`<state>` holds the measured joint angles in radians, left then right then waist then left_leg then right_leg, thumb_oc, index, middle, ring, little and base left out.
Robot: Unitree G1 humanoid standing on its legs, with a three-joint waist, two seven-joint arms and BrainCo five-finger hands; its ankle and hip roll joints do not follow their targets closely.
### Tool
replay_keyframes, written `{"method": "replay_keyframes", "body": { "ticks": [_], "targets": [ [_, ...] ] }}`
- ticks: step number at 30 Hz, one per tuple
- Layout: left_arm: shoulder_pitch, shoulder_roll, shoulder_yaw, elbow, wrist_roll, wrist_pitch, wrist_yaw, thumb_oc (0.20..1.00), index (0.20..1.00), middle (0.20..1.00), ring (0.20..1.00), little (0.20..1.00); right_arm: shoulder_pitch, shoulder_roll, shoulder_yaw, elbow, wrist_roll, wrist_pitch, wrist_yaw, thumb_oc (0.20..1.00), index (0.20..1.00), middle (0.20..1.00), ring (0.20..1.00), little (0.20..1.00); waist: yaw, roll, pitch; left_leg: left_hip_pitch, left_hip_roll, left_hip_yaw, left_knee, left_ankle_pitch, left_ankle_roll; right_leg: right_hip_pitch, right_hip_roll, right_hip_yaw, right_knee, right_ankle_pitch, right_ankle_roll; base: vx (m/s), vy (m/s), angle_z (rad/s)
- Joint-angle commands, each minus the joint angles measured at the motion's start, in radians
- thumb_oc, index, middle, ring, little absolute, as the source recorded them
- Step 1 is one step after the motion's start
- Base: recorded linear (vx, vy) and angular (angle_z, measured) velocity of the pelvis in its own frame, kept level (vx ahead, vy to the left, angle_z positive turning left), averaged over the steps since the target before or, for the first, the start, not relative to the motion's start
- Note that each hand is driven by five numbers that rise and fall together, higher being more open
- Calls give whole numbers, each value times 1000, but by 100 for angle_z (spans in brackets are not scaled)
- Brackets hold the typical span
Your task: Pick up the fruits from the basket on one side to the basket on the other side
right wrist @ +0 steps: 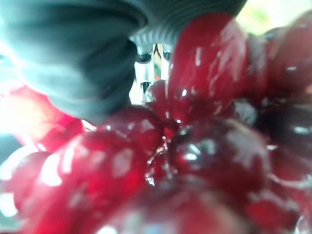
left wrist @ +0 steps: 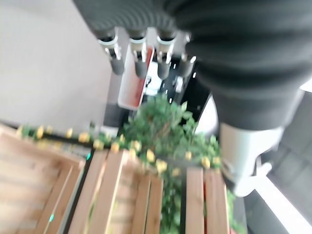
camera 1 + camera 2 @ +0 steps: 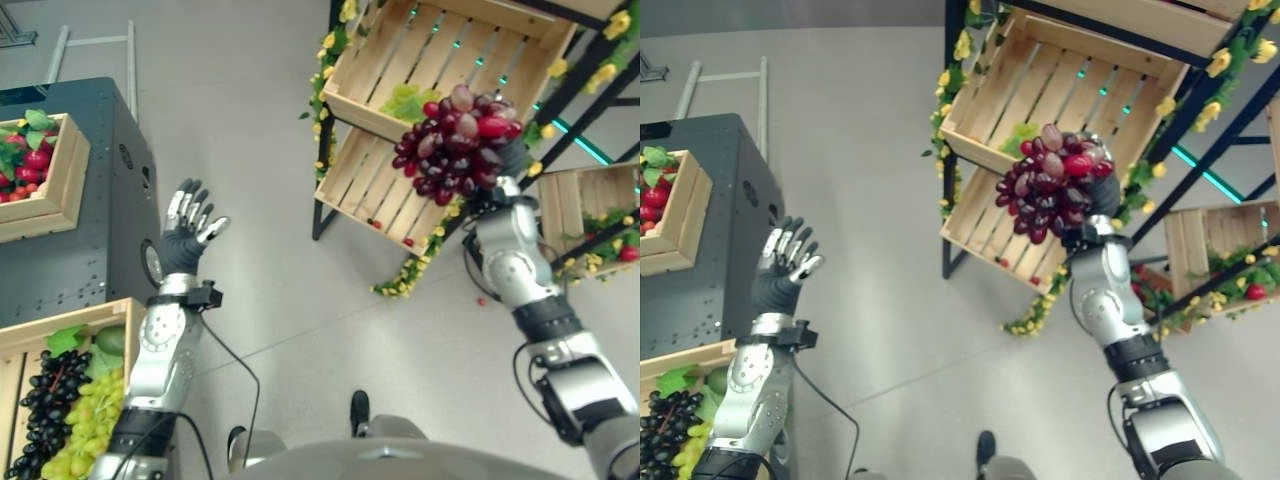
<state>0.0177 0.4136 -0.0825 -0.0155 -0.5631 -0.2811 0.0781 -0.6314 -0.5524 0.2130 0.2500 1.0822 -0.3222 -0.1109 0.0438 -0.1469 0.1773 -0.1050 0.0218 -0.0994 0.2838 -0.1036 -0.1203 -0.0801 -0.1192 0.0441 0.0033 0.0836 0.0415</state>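
A bunch of red grapes (image 3: pixel 455 140) hangs in the air in front of the slanted wooden crates (image 3: pixel 430 70) of the shelf on my right. My right hand (image 3: pixel 512 158) is shut on the bunch, mostly hidden behind it; the grapes (image 1: pixel 195 146) press close against the wrist camera. My left hand (image 3: pixel 190 225) is raised over the floor with its fingers (image 2: pixel 139 58) spread and open, holding nothing. At the lower left a wooden crate (image 3: pixel 25 345) holds black and green grapes (image 3: pixel 60 410).
A dark cabinet (image 3: pixel 90 220) stands on the left, with another crate of red fruit and leaves (image 3: pixel 35 170) on top. Yellow flower garlands (image 3: pixel 325 90) trim the black-framed shelf. A lower crate (image 3: pixel 590 215) at the right holds greenery and red fruit. Grey floor lies between.
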Motion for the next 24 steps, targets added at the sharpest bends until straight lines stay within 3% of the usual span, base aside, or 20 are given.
{"method": "replay_keyframes", "body": {
  "ticks": [1, 2, 4, 6, 8, 9, 10, 11, 12, 13, 14, 16, 21, 24],
  "targets": [
    [40, 53, 27, -98, -8, -51, -16, 1000, 1000, 1000, 1000, 1000, -205, -45, 12, 45, -24, -49, -1, 200, 200, 200, 200, 200, 39, 30, -14, -85, -152, -31, -46, 57, 50, 83, 120, -34, 41, -99, 26, 72, 28, -77],
    [38, 56, 30, -100, -12, -60, -12, 1000, 1000, 1000, 1000, 1000, -228, -41, 22, 54, -29, -52, -5, 200, 200, 200, 200, 200, 51, 32, -9, -113, -172, -49, -26, 74, 46, 84, 125, -12, 44, -99, 32, 56, 34, -113],
    [67, 64, 46, -111, -26, -62, -23, 1000, 1000, 1000, 1000, 1000, -277, -30, 44, 99, -40, -44, -11, 200, 200, 200, 200, 200, 57, 47, -24, -31, -163, -53, -120, 59, 82, 73, 144, 9, 51, -101, 40, 74, 109, -144],
    [70, 61, 43, -112, -27, -67, -21, 1000, 1000, 1000, 1000, 1000, -287, -21, 43, 130, -48, -37, -17, 200, 200, 200, 200, 200, 60, 50, -30, -3, -151, -49, -165, 70, 91, 69, 144, 7, 68, -104, 48, 68, 111, -60],
    [48, 88, 43, -119, -45, -79, -7, 1000, 1000, 1000, 1000, 1000, -344, -14, 45, 155, -66, -34, -44, 200, 200, 200, 200, 200, 48, 51, -24, 33, -102, -2, -212, 77, 103, -33, 96, -79, 268, -81, 118, 43, 71, -37],
    [47, 97, 47, -124, -44, -83, 3, 1000, 1000, 1000, 1000, 1000, -372, 13, 46, 187, -70, -36, -51, 200, 200, 200, 200, 200, 61, 56, -20, 51, -82, 24, -215, 60, 105, -48, 22, -155, 303, -62, 142, 28, 2, -62],
    [44, 103, 47, -124, -35, -83, 9, 1000, 1000, 1000, 1000, 1000, -381, 18, 46, 217, -69, -31, -58, 200, 200, 200, 200, 200, 66, 61, -22, 59, -64, 43, -220, 56, 102, -47, -37, -206, 297, -46, 140, 38, -22, -84],
    [44, 103, 47, -124, -35, -83, 9, 1000, 1000, 1000, 1000, 1000, -382, 18, 46, 218, -69, -31, -57, 200, 200, 200, 200, 200, 66, 61, -21, 60, -64, 42, -220, 56, 102, -46, -37, -207, 297, -47, 140, 70, -69, -93],
    [31, 112, 28, -125, -15, -86, 12, 1000, 1000, 1000, 1000, 1000, -407, 8, 48, 270, -85, -16, -72, 200, 200, 200, 200, 200, 66, 59, -23, 78, -43, 46, -224, 44, 100, -43, -92, -232, 261, -11, 130, 56, -46, -50],
    [31, 112, 28, -125, -15, -86, 12, 1000, 1000, 1000, 1000, 1000, -408, 7, 48, 270, -85, -16, -72, 200, 200, 200, 200, 200, 65, 60, -22, 79, -43, 45, -224, 43, 100, -42, -92, -233, 261, -11, 130, 129, -73, -34],
    [18, 106, 9, -119, -46, -90, -2, 1000, 1000, 1000, 1000, 1000, -440, -15, 58, 304, -101, -4, -76, 200, 200, 200, 200, 200, 46, 59, -25, 81, -46, 28, -216, 35, 99, -64, -78, -178, 217, 12, 134, 107, -48, -22],
    [4, 105, -7, -117, -62, -93, -8, 1000, 1000, 1000, 1000, 1000, -458, -38, 65, 325, -108, -5, -78, 200, 200, 200, 200, 200, 27, 59, -25, 83, -45, 14, -208, 21, 90, -87, -78, -132, 148, 25, 136, 119, -72, -16],
    [-28, 121, -17, -114, -46, -111, -2, 1000, 1000, 1000, 1000, 1000, -500, -53, 75, 388, -109, -4, -81, 200, 200, 200, 200, 200, 23, 46, -26, 115, -12, 20, -200, -22, 60, -109, -123, -176, 45, 101, 168, 176, -171, 13],
    [-39, 118, -20, -106, -62, -112, -6, 1000, 1000, 1000, 1000, 1000, -502, -73, 77, 395, -108, 0, -82, 200, 200, 200, 200, 200, 20, 36, -35, 126, -5, 14, -193, -43, 48, -91, -113, -159, 30, 82, 170, 192, -141, -8]
  ]
}}
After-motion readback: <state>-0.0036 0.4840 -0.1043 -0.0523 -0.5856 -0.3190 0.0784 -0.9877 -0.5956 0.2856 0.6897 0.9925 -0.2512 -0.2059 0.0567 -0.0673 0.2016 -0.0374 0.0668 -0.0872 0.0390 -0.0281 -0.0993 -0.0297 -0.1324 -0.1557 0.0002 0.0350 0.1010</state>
